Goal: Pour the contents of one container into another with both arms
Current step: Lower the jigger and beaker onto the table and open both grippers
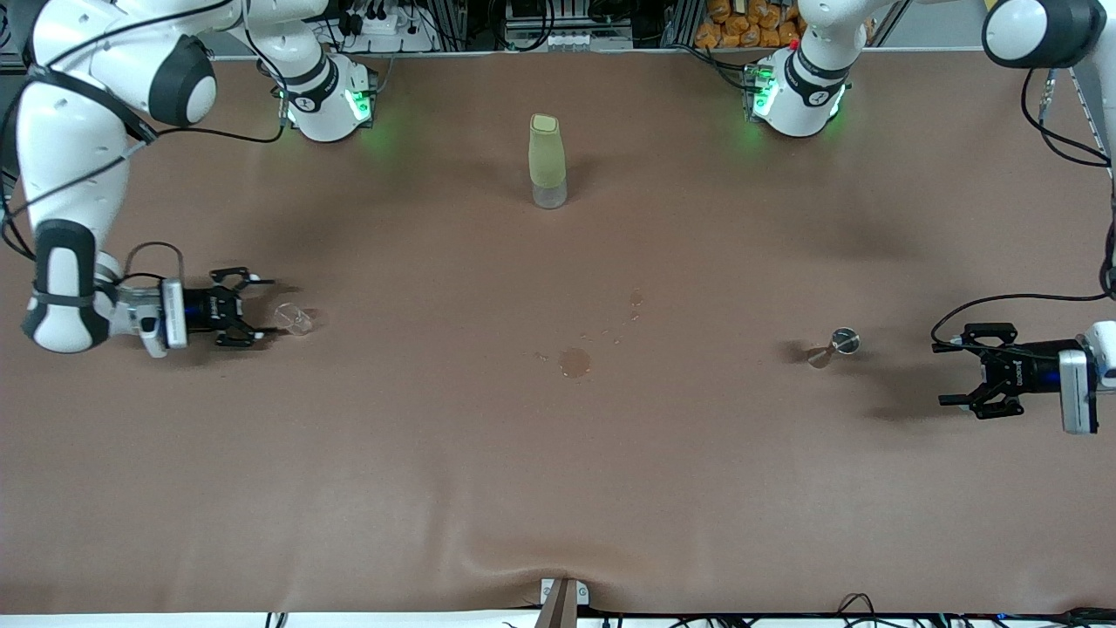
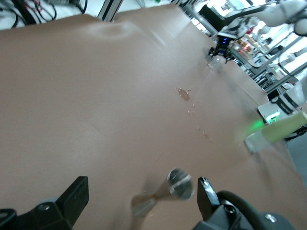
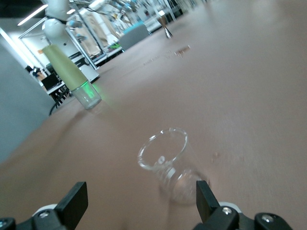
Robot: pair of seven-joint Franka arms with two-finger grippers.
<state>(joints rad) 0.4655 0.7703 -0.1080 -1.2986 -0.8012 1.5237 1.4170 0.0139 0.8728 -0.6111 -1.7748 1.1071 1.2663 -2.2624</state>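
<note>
Pour looks finished: my right gripper (image 1: 261, 307) is wide open by the glass beaker (image 1: 295, 318), my left gripper (image 1: 955, 375) wide open near the metal jigger (image 1: 834, 345); next I'd back off.

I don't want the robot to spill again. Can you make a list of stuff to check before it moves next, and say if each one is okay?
1. Right gripper open: ok, its fingers stand apart beside the glass beaker.
2. Left gripper open: ok, fingers wide, holding nothing.
3. Glass beaker standing up: ok, upright in the right wrist view; whether it holds liquid, cannot tell.
4. Metal jigger standing up: ok, upright toward the left arm's end of the table, free of the gripper.
5. Table dry: not ok, a puddle and small drops lie mid-table.
6. Tall green bottle out of the way: ok, it stands upright, farther from the front camera than the puddle.
</note>
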